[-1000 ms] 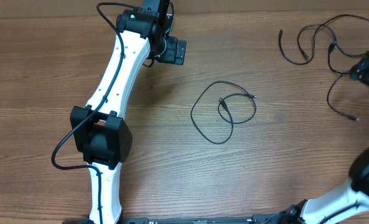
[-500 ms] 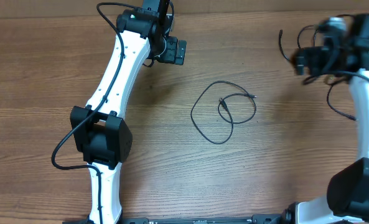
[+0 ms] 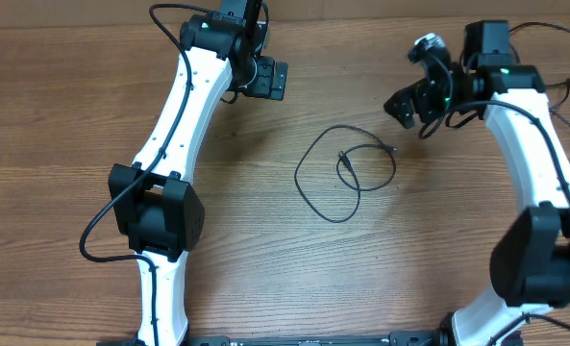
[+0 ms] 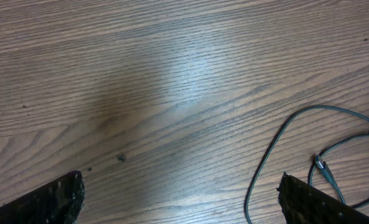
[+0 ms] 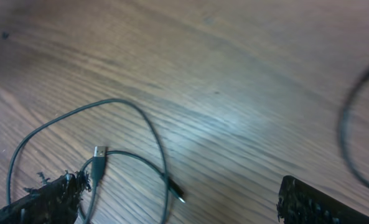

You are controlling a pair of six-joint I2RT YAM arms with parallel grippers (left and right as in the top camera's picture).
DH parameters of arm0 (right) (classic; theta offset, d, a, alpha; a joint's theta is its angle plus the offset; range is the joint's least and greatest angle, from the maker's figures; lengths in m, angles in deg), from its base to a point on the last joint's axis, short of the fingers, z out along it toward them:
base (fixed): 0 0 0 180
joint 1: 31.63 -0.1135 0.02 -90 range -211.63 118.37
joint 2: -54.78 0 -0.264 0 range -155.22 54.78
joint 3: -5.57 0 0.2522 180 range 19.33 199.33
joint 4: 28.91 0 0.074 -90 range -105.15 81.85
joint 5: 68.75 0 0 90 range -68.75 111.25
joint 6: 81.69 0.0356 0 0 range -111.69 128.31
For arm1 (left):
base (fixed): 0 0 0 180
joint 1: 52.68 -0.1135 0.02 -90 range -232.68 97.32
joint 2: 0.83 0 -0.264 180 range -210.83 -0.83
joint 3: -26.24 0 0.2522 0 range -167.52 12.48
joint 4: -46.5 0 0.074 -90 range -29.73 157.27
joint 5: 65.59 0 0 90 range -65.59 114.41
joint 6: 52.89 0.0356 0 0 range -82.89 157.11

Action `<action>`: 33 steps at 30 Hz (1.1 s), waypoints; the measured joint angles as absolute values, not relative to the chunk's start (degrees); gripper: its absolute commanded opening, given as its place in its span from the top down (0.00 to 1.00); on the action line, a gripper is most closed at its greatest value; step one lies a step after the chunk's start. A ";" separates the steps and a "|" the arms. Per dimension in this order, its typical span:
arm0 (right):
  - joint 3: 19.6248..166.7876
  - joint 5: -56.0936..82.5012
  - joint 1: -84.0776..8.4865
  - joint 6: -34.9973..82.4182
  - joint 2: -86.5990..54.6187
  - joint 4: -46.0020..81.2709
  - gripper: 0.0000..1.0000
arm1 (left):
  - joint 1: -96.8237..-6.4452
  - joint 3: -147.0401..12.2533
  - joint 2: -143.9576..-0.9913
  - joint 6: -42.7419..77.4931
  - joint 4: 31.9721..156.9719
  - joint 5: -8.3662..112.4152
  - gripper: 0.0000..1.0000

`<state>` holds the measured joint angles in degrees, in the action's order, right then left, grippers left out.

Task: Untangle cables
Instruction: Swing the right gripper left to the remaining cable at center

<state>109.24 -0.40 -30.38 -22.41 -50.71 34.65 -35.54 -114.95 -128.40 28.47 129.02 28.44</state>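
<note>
On the surface (image 3: 63, 144) lies a looped cable (image 3: 297, 179); my right gripper (image 3: 408, 104) and left gripper (image 3: 270, 80) are both wide open, empty; I should pinch one plug end (image 5: 99, 153) only.

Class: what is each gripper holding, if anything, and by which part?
Nothing is held: the left gripper and right gripper are both open, and the looped cable lies free on the table.

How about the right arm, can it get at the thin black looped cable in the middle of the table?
Probably yes: the open right gripper hovers close beside the thin black looped cable, only bare wooden table between them.
</note>
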 measured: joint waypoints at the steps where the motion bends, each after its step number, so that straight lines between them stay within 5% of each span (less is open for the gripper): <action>1: 109.24 -1.15 -30.75 -22.60 -52.00 34.61 0.00 | -35.54 -114.95 -128.40 28.47 129.02 28.44 0.01; 33: 109.24 -1.71 -38.77 -28.00 -64.76 33.73 0.00 | -35.54 -114.95 -128.40 28.47 129.02 28.44 0.01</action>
<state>109.24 -1.71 -38.77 -28.00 -64.76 33.73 -35.54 -114.95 -128.40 28.47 129.02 28.44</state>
